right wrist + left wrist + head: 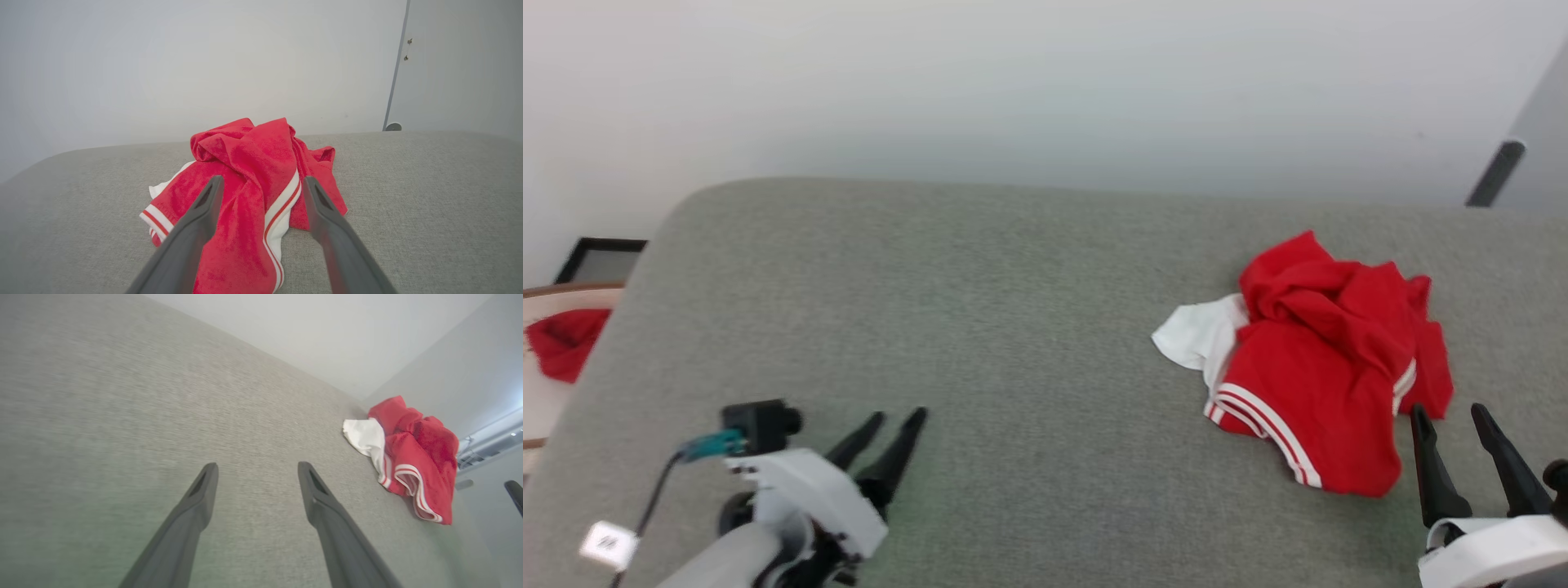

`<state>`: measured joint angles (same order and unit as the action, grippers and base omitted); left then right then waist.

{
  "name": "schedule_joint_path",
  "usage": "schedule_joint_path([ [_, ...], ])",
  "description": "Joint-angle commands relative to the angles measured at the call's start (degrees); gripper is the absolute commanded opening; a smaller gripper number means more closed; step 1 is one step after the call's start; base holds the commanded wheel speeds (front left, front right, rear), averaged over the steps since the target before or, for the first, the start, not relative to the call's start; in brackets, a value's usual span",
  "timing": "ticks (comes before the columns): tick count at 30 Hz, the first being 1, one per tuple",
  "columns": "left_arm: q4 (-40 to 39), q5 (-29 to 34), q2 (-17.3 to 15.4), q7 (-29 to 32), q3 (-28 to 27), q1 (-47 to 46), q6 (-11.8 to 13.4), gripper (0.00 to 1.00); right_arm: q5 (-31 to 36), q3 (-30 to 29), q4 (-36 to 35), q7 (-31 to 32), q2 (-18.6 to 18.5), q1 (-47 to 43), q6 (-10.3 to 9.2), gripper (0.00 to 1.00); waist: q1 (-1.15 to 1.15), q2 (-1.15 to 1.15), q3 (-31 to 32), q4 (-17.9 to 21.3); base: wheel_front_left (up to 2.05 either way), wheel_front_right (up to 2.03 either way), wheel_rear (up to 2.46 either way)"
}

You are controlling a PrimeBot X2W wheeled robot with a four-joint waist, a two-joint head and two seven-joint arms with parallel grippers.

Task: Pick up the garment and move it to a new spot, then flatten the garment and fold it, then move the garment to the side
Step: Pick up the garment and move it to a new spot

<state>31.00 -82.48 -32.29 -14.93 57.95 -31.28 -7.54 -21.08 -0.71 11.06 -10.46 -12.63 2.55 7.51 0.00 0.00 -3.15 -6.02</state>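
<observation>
Head view: both claws stand wide open and hold nothing. The left gripper point(900, 413) hangs over bare cloth near the front left corner of the grey fabric-covered worktop point(1013, 286), well apart from the task item. The right gripper point(1448, 408) sits near the front edge at the right, its tips at the near side of the crumpled bright red shirt with white sleeve and red-and-white striped trim point(1327, 359).

Left wrist view: the left gripper point(257, 467) shows spread fingers over bare fabric, with the shirt point(416, 457) off to the right.

Right wrist view: the right gripper point(263, 179) straddles the near part of the shirt point(253, 155). The fingers do not touch it.

Obscured: the shirt is bunched, so its collar and second sleeve cannot be made out. The right arm is cut off at the frame's corner. A small plain red cloth point(564, 343) beyond the left edge is partly cut off.

Orientation: the shirt lies on the right half of the worktop. Its heap runs slightly longer from far edge to front edge, striped hem toward the front, white sleeve toward the left edge.
</observation>
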Motion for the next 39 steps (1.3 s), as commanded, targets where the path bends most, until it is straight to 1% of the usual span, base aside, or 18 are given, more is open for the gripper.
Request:
schedule_joint_path([
  [1, -0.3, 1.2, -0.5, -0.2, -1.5, 1.3, 0.4, 1.0, 0.0, -0.3, -0.6, 0.3, -0.1, -0.8, -0.04, 1.0, 0.0, 0.0, 2.4, -2.7, 0.0, 0.0, 0.0],
  [3, -1.4, 4.1, -1.3, -0.2, -5.4, 3.9, 1.3, 1.0, 0.1, -0.8, -1.3, 0.8, -0.2, -2.0, -0.04, 1.0, 0.0, 0.0, 2.7, -3.0, 0.0, 0.0, 0.0],
  [5, -3.1, 8.2, -2.0, -0.2, -9.3, 6.9, 2.8, 1.0, 0.1, -1.2, -1.9, 1.2, -0.2, -3.0, -0.04, 1.0, 0.0, 0.0, 3.1, -3.1, 0.0, 0.0, 0.0],
  [8, -6.9, 14.5, -2.7, -0.2, -16.5, 11.6, 5.6, 1.0, 0.3, -2.0, -3.1, 1.8, -0.2, -3.8, -0.04, 1.0, 0.0, 0.0, 3.4, -2.8, 0.0, 0.0, 0.0],
  [12, -13.4, 24.0, -1.9, -0.2, -25.0, 18.7, 8.8, 1.0, -0.4, -3.3, -4.0, 2.1, 0.6, -4.4, -0.04, 1.0, 0.0, 0.0, 3.6, -1.8, 0.0, 0.0, 0.0],
  [14, -17.0, 27.9, -0.4, -0.2, -30.6, 22.1, 10.2, 1.0, -1.4, -3.8, -4.3, 2.1, 1.3, -3.7, -0.04, 1.0, 0.0, 0.0, 3.5, -0.9, 0.0, 0.0, 0.0],
  [17, -21.1, 35.1, 1.5, -0.2, -36.8, 26.8, 11.0, 1.0, -1.6, -4.2, -4.2, 1.7, 1.7, -2.4, -0.04, 1.0, 0.0, 0.0, 3.4, 0.2, 0.0, 0.0, 0.0],
  [19, -23.0, 40.0, 2.4, -0.2, -39.6, 29.2, 10.8, 1.0, -1.8, -4.0, -3.9, 1.6, 1.8, -2.0, -0.04, 1.0, 0.0, 0.0, 3.6, 0.6, 0.0, 0.0, 0.0],
  [22, -25.2, 45.6, 4.1, -0.2, -42.7, 31.8, 10.0, 1.0, -1.8, -3.6, -3.7, 1.4, 2.0, -1.8, -0.04, 1.0, 0.0, 0.0, 3.9, 1.1, 0.0, 0.0, 0.0],
  [26, -26.7, 50.7, 6.2, -0.2, -45.8, 34.2, 8.4, 1.0, -1.7, -3.2, -3.7, 1.2, 2.0, -1.5, -0.04, 1.0, 0.0, 0.0, 4.2, 1.5, 0.0, 0.0, 0.0],
  [30, -26.3, 53.9, 8.2, -0.2, -48.0, 35.6, 7.4, 1.0, -1.5, -2.7, -3.5, 0.9, 2.4, -1.9, -0.04, 1.0, 0.0, 0.0, 4.4, 1.9, 0.0, 0.0, 0.0],
  [39, -24.5, 58.2, 13.0, -0.2, -52.5, 36.9, 4.3, 1.0, -1.1, -2.6, -2.5, -0.1, 2.9, -2.1, -0.04, 1.0, 0.0, 0.0, 4.4, 2.1, 0.0, 0.0, 0.0],
])
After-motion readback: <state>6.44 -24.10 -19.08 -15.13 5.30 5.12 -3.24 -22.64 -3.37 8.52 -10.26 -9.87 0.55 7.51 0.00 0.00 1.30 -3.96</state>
